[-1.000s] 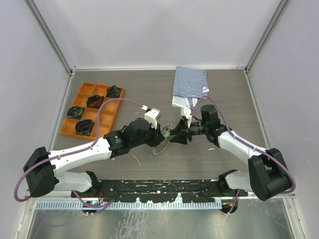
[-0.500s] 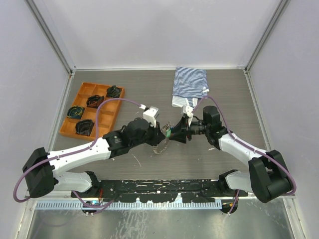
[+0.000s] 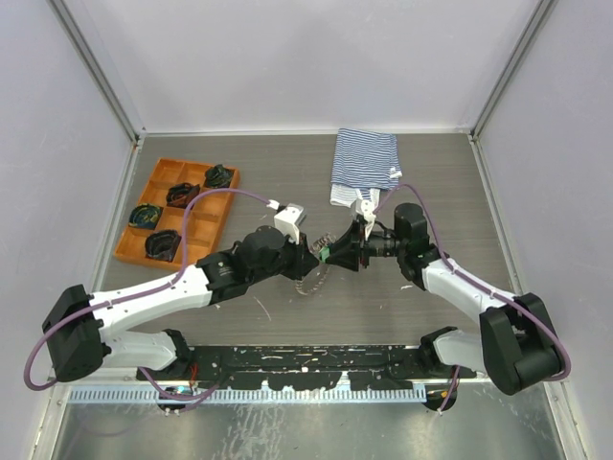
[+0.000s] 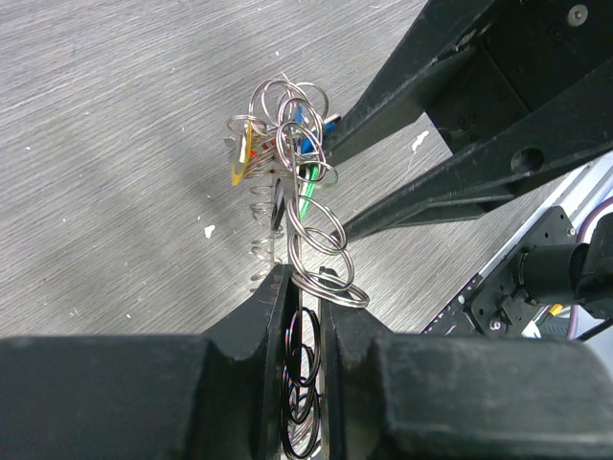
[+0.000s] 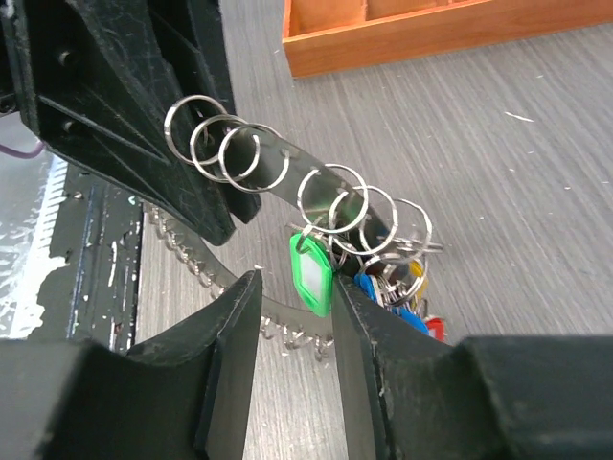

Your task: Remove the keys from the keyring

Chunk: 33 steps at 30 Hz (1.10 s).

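Note:
My left gripper [image 3: 311,257] [image 4: 305,278] is shut on the keyring [image 4: 299,240], a flat metal band threaded with several split rings, held above the table. The keys [image 4: 287,144] hang bunched at its far end: green [image 5: 311,273], blue [image 5: 388,287], yellow [image 4: 244,153] and red [image 5: 436,328]. A coiled cord [image 5: 206,273] [image 3: 305,283] hangs from the band to the table. My right gripper [image 3: 337,251] [image 5: 295,287] faces the left one. It is open, with the green key between its fingers, close to the right finger.
An orange tray [image 3: 206,225] with dark bundles [image 3: 158,246] stands at the back left; its edge shows in the right wrist view [image 5: 402,34]. A striped blue-white cloth [image 3: 364,165] lies behind the grippers. Grey walls close in both sides.
The right gripper has shifted slightly towards the back of the table. The left grip on the keyring is unchanged.

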Each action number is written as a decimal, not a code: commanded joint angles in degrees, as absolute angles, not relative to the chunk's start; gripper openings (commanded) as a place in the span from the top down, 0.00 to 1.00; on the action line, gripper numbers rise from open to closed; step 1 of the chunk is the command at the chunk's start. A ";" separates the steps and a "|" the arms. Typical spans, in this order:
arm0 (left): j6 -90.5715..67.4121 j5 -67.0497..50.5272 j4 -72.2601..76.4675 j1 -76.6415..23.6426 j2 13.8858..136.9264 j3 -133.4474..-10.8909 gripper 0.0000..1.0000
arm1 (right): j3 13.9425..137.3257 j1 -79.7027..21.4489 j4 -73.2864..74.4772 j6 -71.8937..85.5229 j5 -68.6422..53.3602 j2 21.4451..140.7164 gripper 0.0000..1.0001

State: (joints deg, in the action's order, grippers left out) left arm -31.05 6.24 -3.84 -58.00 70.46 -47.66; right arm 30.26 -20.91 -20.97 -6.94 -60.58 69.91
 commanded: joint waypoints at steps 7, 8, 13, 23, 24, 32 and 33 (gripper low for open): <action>-29.69 5.36 2.05 -57.87 66.80 -48.45 1.00 | 29.19 -19.07 -29.39 -2.54 -63.53 67.24 0.57; -29.44 5.08 2.31 -57.86 66.80 -48.45 1.00 | 28.87 -19.13 -30.56 -2.07 -64.30 67.25 0.57; -29.02 3.84 3.52 -57.96 67.10 -48.47 1.00 | 28.19 -19.30 -32.35 -1.81 -64.80 67.21 0.57; -28.30 4.79 3.69 -57.89 66.65 -48.32 1.00 | 28.40 -19.36 -34.11 -0.06 -68.66 66.73 0.88; -28.11 4.83 3.69 -57.90 66.67 -48.22 1.00 | 28.42 -19.43 -34.14 -0.03 -68.78 66.71 0.90; -27.55 4.64 5.12 -57.91 66.65 -47.83 1.00 | 28.15 -19.81 -34.26 1.09 -66.94 67.01 0.80; -27.59 4.55 5.44 -57.92 66.68 -47.85 1.00 | 28.28 -19.85 -34.14 1.18 -66.33 67.04 0.78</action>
State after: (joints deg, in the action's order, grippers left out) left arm -28.62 4.27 -2.33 -58.00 69.12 -47.33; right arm 28.08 -19.40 -31.27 0.27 -67.40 68.47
